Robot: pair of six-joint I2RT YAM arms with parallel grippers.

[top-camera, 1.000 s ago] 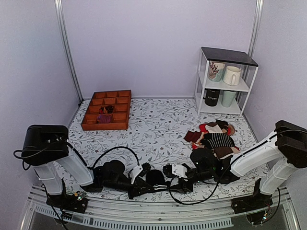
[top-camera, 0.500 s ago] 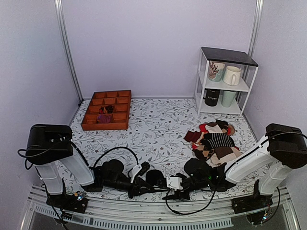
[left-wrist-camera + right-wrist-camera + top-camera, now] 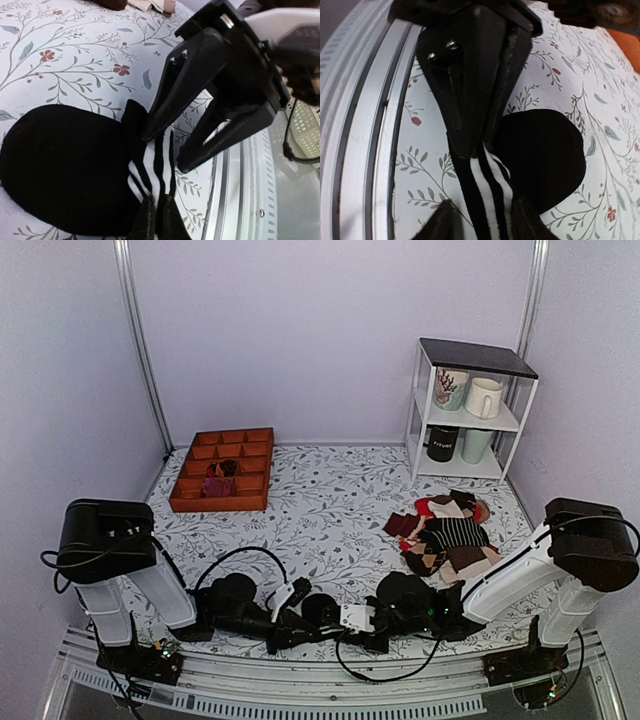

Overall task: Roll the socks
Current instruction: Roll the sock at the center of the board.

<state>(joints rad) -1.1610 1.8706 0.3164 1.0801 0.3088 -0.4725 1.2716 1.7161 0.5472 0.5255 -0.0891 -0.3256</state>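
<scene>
The black socks [image 3: 318,606] lie near the table's front edge, between the two arms. In the left wrist view the socks [image 3: 60,170] form a rounded black mass with a white-striped cuff sticking out toward the rail. My left gripper [image 3: 157,201] is shut on that striped cuff. My right gripper [image 3: 165,150] faces it from the other side, open, one finger on each side of the cuff. In the right wrist view the striped cuff of the socks [image 3: 492,195] runs between the right gripper [image 3: 482,205] fingers up to the left gripper [image 3: 470,145].
An orange compartment tray [image 3: 222,445] holding a rolled dark-red item stands at the back left. A pile of mixed socks [image 3: 448,535] lies at the right, in front of a white shelf [image 3: 470,405] with mugs. The metal rail [image 3: 250,165] runs right beside the cuff.
My right arm has swung left and lower along the front edge, bringing its open gripper onto the cuff. The left gripper has stayed holding the socks.
</scene>
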